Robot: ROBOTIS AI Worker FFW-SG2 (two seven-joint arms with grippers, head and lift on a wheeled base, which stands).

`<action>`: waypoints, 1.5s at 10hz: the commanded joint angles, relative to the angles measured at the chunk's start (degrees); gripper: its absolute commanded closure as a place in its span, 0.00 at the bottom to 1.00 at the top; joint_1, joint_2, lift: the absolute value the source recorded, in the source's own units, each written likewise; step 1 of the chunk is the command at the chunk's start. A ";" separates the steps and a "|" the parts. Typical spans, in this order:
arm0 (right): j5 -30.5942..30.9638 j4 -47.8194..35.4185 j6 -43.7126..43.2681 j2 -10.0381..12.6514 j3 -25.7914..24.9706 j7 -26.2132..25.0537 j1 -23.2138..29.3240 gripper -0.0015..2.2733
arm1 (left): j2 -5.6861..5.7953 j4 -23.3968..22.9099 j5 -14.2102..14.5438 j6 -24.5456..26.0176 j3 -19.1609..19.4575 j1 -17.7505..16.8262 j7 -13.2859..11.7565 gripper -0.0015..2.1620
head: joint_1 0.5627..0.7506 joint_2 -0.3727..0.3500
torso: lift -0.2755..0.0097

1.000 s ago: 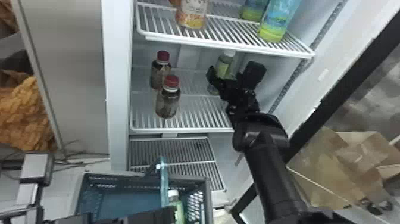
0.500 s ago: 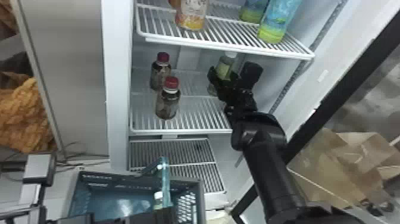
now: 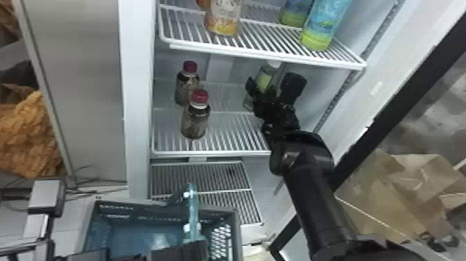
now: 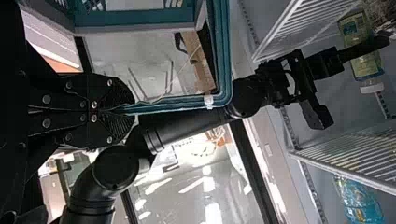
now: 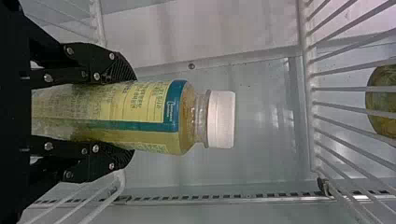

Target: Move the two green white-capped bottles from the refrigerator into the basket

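Head view, left to right: orange material (image 3: 27, 139) is lying beyond a panel, and one basket (image 3: 157, 205) is sitting in front of the refrigerator (image 3: 138, 104). The left gripper (image 3: 185, 250) is pinching the basket's handle (image 3: 193, 208), its jaws closing tightly on it in the left wrist view. Two red-capped bottles (image 3: 196, 119) are standing on the middle shelf (image 3: 227, 152), one nearer the front. On the upper shelf (image 3: 263, 52), one bottle (image 3: 223, 17) is showing an orange-and-white label. Below that shelf, one green white-capped bottle (image 3: 265, 77) is standing between the jaws of the right gripper (image 3: 272, 86). These are parting only as wide as the bottle and holding it from both sides. In the right wrist view its yellow label (image 5: 149, 100) is carrying small print and a dark teal band. Whether its base is touching the shelf, nobody can tell. Two blue-and-green bottles (image 3: 322, 27) are standing on the upper shelf, and brown paper (image 3: 409, 194) is lying beyond the door frame (image 3: 409, 100).
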 commanded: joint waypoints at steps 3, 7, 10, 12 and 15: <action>-0.23 -2.51 -0.73 -0.13 1.01 0.38 1.26 0.36 | 0.00 0.00 0.10 0.00 0.17 0.23 0.00 0.53 | 0.64 0.03 | 0.04; -1.49 -11.09 1.52 -0.21 0.09 1.35 8.01 0.36 | 0.09 0.00 0.10 0.00 0.51 0.94 -0.09 0.53 | 0.70 0.03 | 0.04; -1.83 -22.76 5.45 -0.39 -1.62 2.66 14.48 0.36 | 0.09 -0.14 0.21 0.00 0.86 1.50 -0.09 0.53 | 0.70 0.03 | 0.04; -1.83 -25.58 6.02 -0.83 -1.73 3.46 15.46 0.36 | 0.18 -0.14 0.33 0.00 0.74 1.50 -0.18 0.53 | 0.70 0.03 | 0.04; -2.52 -35.70 10.94 -1.09 -3.11 3.98 21.37 0.36 | 0.18 -0.42 0.33 0.00 1.09 1.92 -0.18 0.53 | 0.70 0.03 | 0.04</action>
